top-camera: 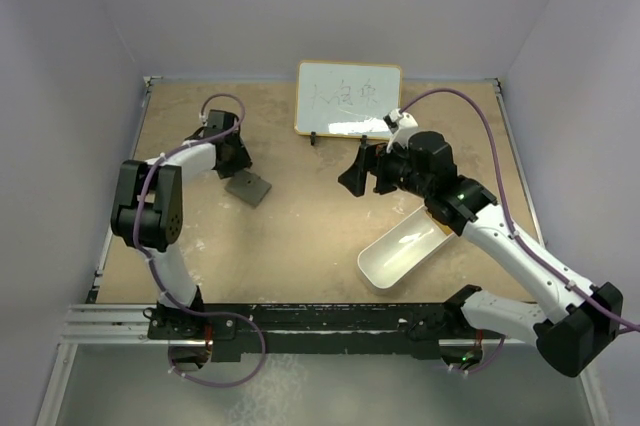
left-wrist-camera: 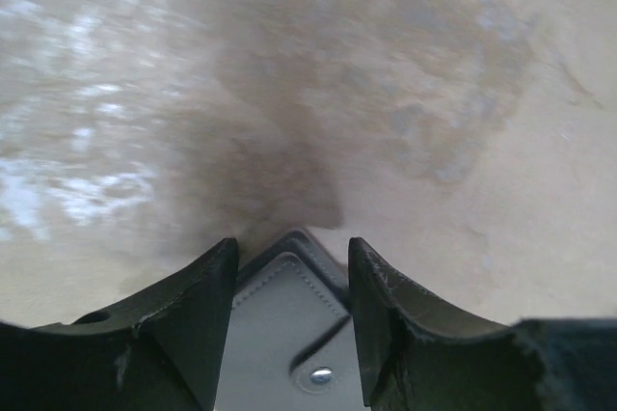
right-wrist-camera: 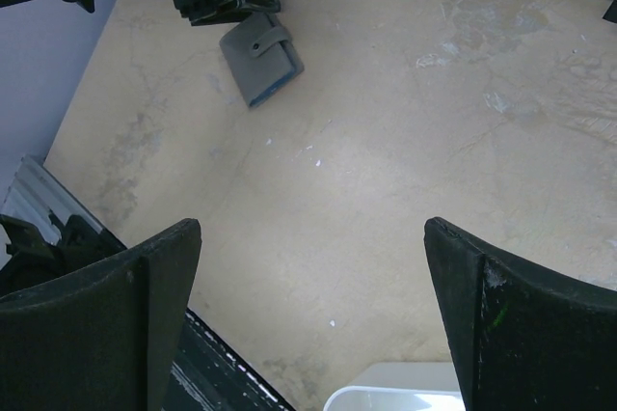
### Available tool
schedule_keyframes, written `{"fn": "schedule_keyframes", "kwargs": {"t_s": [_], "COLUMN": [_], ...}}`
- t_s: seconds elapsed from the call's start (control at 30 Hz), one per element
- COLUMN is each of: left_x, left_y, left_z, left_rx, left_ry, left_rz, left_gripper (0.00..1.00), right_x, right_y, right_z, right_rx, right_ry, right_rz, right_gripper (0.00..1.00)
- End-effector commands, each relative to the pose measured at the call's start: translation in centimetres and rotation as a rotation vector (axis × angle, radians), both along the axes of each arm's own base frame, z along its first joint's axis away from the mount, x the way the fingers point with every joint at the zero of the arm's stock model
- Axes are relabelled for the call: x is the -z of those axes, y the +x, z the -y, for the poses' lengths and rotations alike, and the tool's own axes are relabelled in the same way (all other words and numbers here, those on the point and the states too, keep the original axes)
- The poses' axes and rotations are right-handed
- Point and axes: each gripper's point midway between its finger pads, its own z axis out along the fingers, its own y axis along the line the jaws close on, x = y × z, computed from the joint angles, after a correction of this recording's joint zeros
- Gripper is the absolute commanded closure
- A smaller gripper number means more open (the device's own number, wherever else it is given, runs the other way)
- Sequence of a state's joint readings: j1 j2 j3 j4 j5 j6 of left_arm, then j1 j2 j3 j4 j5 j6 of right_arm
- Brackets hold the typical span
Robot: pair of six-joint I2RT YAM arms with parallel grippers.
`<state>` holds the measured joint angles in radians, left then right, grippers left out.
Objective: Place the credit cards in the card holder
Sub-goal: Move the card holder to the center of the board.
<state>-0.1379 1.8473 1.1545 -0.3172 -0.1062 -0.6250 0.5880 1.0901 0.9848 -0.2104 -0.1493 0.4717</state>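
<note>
1. Noting the small grey folding card holder (left-wrist-camera: pixel 284 334): it lies flat on the tan tabletop (top-camera: pixel 300 226), left of centre.
2. We see the left gripper (left-wrist-camera: pixel 291 247) half open astride its corner; whether it pinches, we cannot tell.
3. We see the right gripper (right-wrist-camera: pixel 310 228) wide open, empty.

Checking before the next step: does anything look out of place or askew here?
The small grey folding wallet lies skewed to the table edges, and a thin light-blue strip pokes from one edge, possibly a card not fully seated.
</note>
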Motion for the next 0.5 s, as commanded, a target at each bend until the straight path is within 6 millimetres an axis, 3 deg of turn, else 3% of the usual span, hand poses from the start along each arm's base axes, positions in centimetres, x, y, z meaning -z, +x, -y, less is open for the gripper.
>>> {"fn": "schedule_keyframes", "kwargs": {"t_s": [0.0,0.27,0.37,0.47], "left_x": [-0.9,-0.9,-1.2,-2.1], "left_y": [0.9,-2.5,-4.1,-5.4], "left_z": [5.2,12.4,14.2,14.6], "left_rx": [0.163,0.320,0.338,0.337], "left_ry": [-0.125,-0.247,-0.312,-0.326], "left_rz": [0.056,0.047,0.054,0.065], "left_gripper": [0.55,0.59,0.60,0.60], "right_x": [-0.9,1.6,2.7,3.0], "right_y": [0.3,0.5,0.3,0.6], "right_z": [0.6,2.0,2.1,2.3], "right_rx": [0.005,0.065,0.063,0.078], "right_ry": [-0.014,-0.109,-0.137,-0.152], "right_rz": [0.062,-0.012,-0.052,-0.058], "right_gripper": [0.00,0.01,0.02,0.04]}}
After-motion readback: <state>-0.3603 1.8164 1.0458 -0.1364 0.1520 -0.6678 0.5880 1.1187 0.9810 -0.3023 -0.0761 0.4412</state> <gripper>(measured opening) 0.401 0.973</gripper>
